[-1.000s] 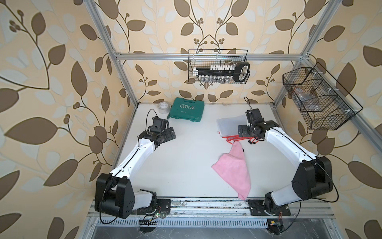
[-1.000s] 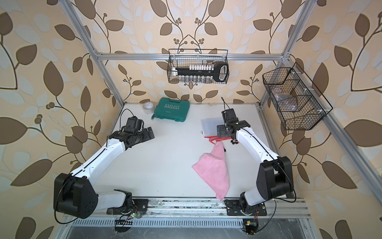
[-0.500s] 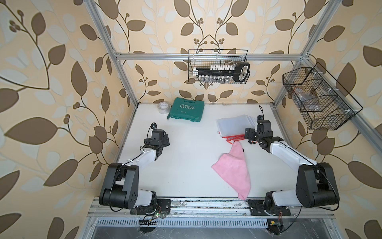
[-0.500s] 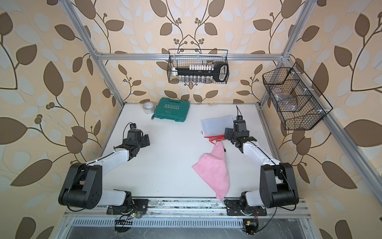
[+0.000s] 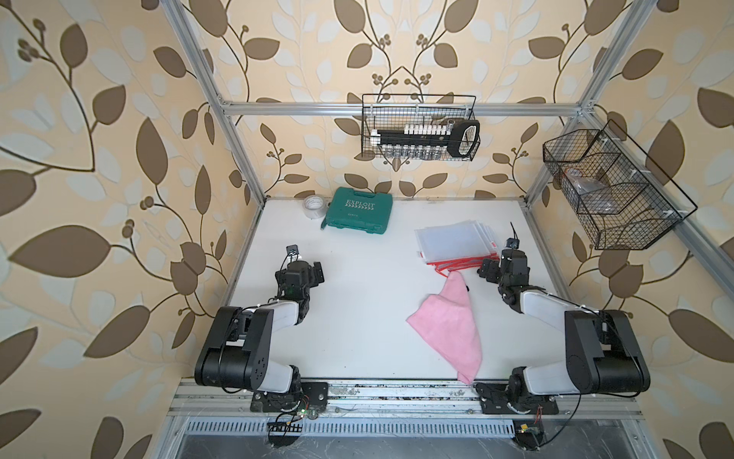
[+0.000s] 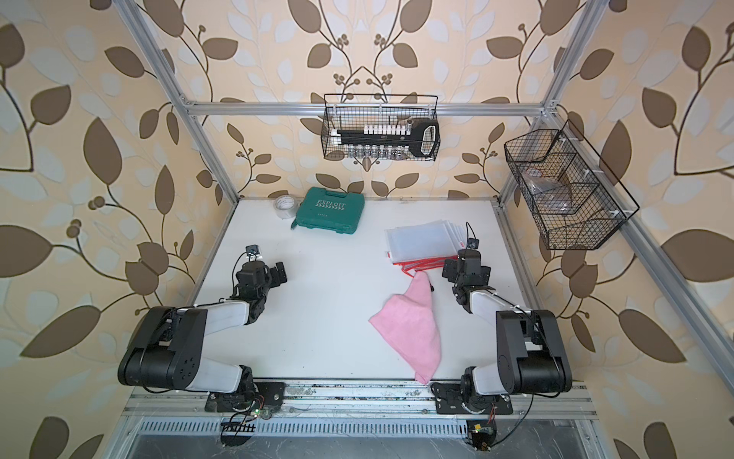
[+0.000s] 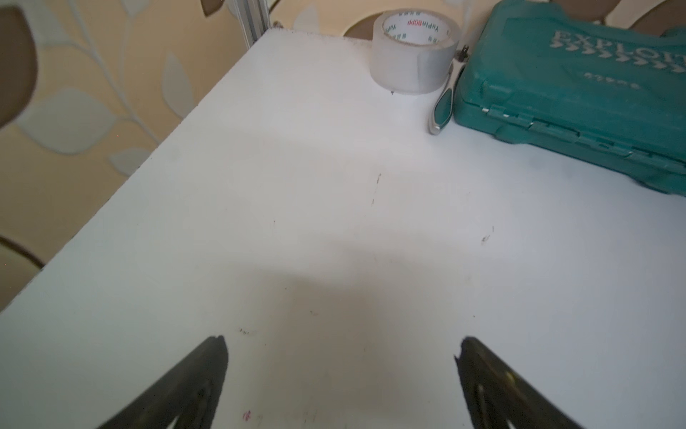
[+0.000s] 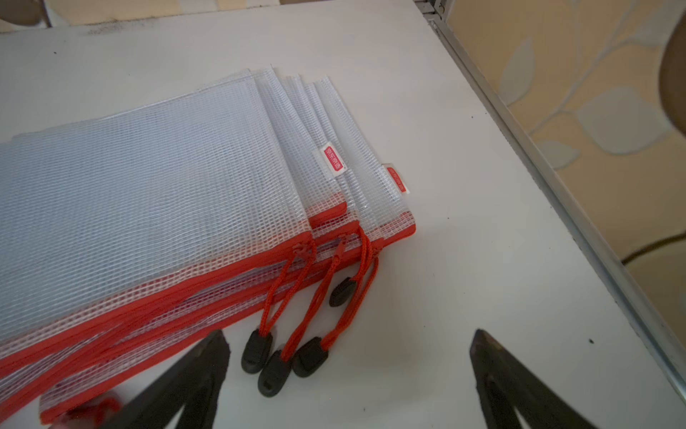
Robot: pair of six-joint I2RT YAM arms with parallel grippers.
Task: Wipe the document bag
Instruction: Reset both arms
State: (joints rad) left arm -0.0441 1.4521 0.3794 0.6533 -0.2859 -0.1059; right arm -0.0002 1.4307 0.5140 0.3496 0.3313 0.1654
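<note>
The right gripper (image 8: 349, 341) stands wide and empty, now drawn back off the stack of mesh document bags (image 8: 148, 178), beside their zipper pulls (image 8: 274, 375). The left gripper (image 7: 341, 345), equally wide and empty, has retracted over bare table (image 7: 334, 185). The pink cloth (image 5: 449, 318) lies unmoved, its tip at the bags' red edge.

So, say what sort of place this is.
Probably a robot test cell: aluminium frame holding wallpapered panels around a white table, left arm and right arm bolted to its front rail.

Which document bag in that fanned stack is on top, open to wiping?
The top document bag, the only one showing its whole mesh face; the lower bags show only as narrow strips fanned out past one edge.
</note>
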